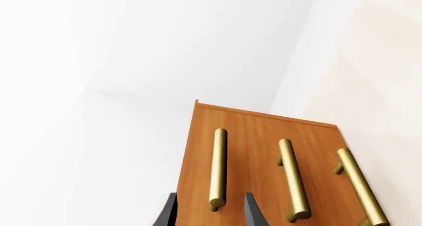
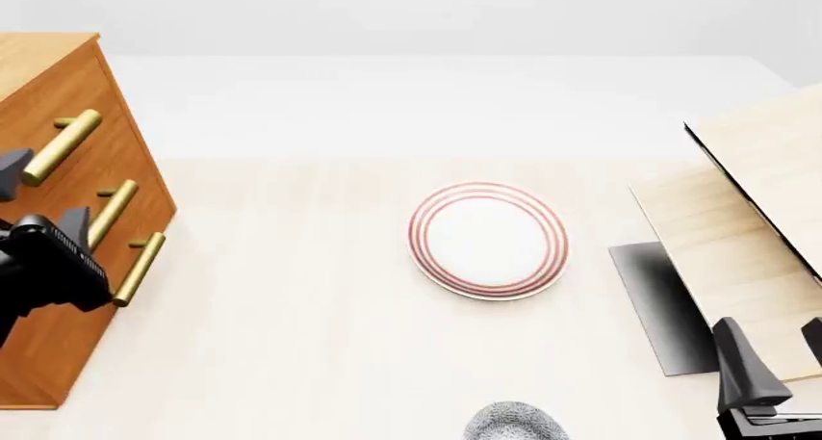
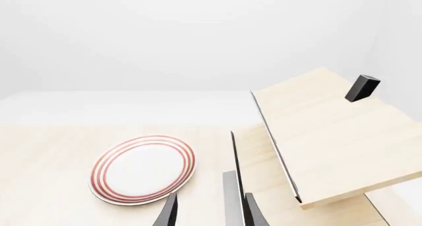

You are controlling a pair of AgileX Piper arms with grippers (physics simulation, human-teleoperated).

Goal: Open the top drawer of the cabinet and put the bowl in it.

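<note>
The orange-brown cabinet (image 2: pixel 52 296) stands at the table's left edge, all three drawer fronts flush. My left gripper (image 2: pixel 44 194) is open at the top drawer (image 1: pixel 201 152); in the left wrist view its fingers straddle the near end of that drawer's brass handle (image 1: pixel 218 169) with a gap on each side. At the front edge lies the speckled bowl (image 2: pixel 515 425), cut off by the frame. My right gripper (image 2: pixel 775 355) stands open to the right of the bowl, with nothing between its fingers (image 3: pixel 167 213).
A flat white plate with red rings (image 2: pixel 488 239) lies mid-table. A pale wood slanted structure (image 2: pixel 752 238) with a dark base (image 2: pixel 653 305) fills the right side, just beyond my right gripper. The two lower brass handles (image 2: pixel 114 212) sit beside my left gripper.
</note>
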